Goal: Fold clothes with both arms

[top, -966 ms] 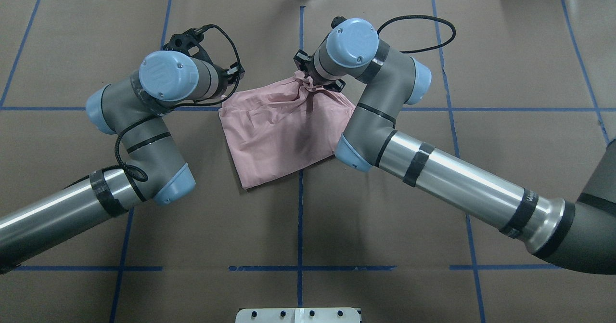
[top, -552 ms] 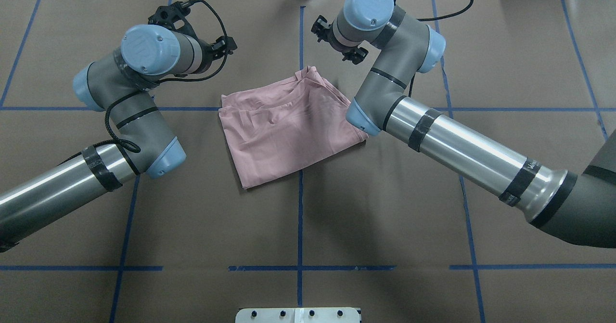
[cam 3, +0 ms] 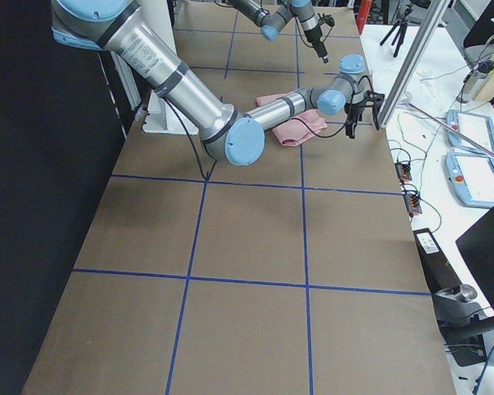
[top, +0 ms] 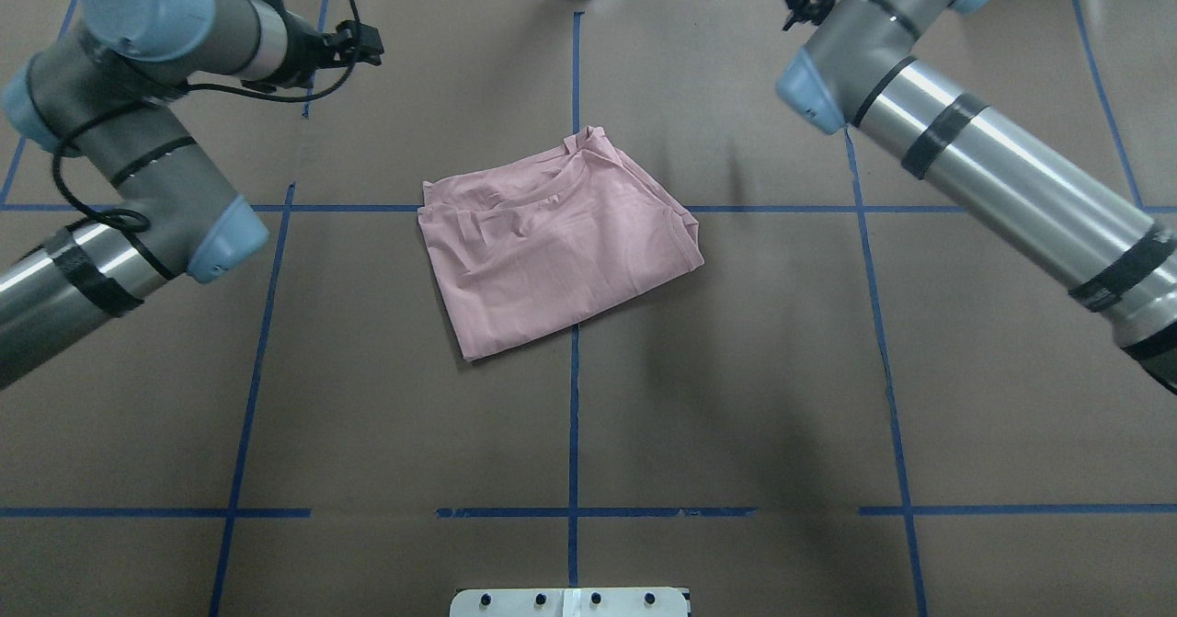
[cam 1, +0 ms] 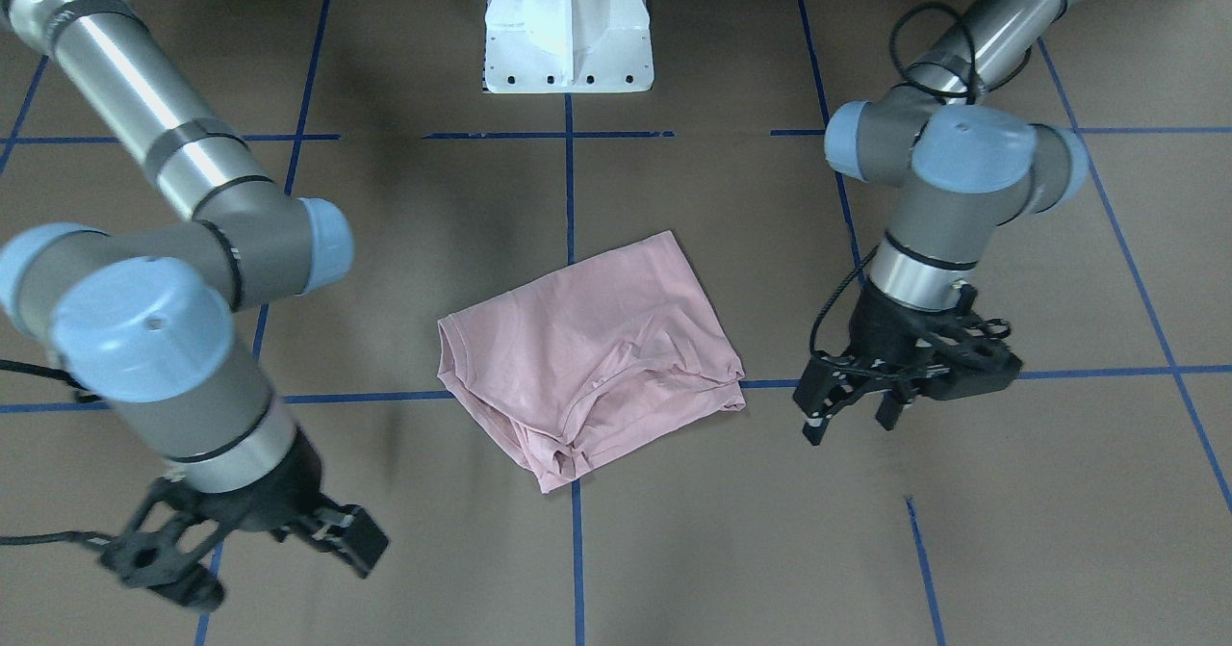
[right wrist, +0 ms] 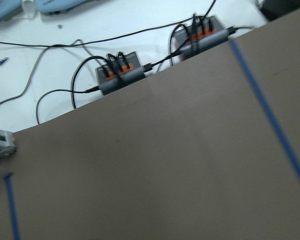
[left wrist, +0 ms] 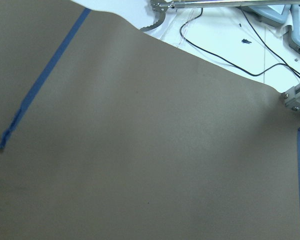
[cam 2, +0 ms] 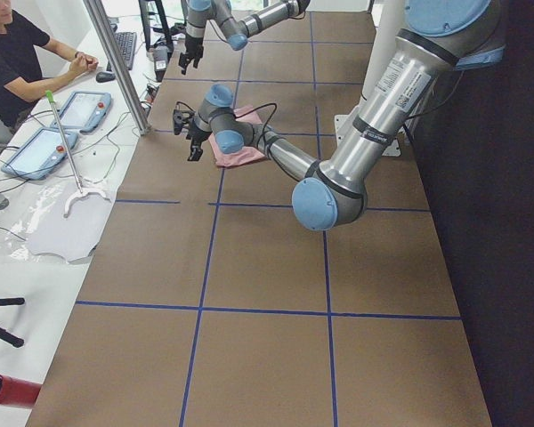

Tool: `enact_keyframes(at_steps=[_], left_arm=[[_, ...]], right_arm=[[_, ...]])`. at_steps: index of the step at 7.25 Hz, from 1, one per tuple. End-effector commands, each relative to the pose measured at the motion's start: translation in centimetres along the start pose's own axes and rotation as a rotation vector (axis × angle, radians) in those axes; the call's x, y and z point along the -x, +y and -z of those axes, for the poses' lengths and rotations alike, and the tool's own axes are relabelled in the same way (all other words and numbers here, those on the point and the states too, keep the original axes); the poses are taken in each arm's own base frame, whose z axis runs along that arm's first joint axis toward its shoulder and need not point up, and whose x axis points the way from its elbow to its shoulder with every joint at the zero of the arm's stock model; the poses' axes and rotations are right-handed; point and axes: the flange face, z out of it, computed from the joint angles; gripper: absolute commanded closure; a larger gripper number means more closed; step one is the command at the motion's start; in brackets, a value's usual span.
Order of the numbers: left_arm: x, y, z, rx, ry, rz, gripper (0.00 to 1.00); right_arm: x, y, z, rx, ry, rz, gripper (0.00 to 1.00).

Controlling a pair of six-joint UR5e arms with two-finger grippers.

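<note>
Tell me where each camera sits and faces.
Front-facing: across the table, facing the base, down on the T-shirt; left claw, right claw open.
Overhead: behind the robot, looking down; left arm, right arm.
Exterior left: table's end; left arm near.
Exterior right: opposite end; right arm near.
Left wrist: bare table; no body.
Right wrist: table edge, cable boxes; no body.
Shared: the first two show the T-shirt.

It is a robot lab: the tabletop (top: 736, 369) has brown paper with a blue tape grid (top: 574, 396), and beside it are teach pendants (cam 2: 78, 111), cables (right wrist: 55, 47) and a person (cam 2: 18, 53).
</note>
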Motion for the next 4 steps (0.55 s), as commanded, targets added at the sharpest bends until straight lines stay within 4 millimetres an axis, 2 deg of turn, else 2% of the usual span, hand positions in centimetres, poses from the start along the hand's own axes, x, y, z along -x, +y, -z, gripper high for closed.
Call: enact_keyframes(at_steps=[1,2,3,4], left_arm=[[12.7,-5.3,6.0,-0.009,-0.064,-0.216,0.0],[18.5,-7.7,8.2,0.015,-0.132,-0.329,0.0],[24.3,-10.3,11.5,0.043,-0.203,-0.465,0.0],[30.1,-11.8,14.6,0.103,-0.241,-0.592,0.0]], right_arm=[[-15.5,-7.5,6.8,0.081,0.192,0.315,0.0],[-24.0,-9.8,10.0,0.143,0.228,0.401,0.0],[-32.3,-11.0,12.7,0.212,0.202,0.45,0.0],[-40.5,-11.2,14.6,0.26,0.184,0.474,0.0]])
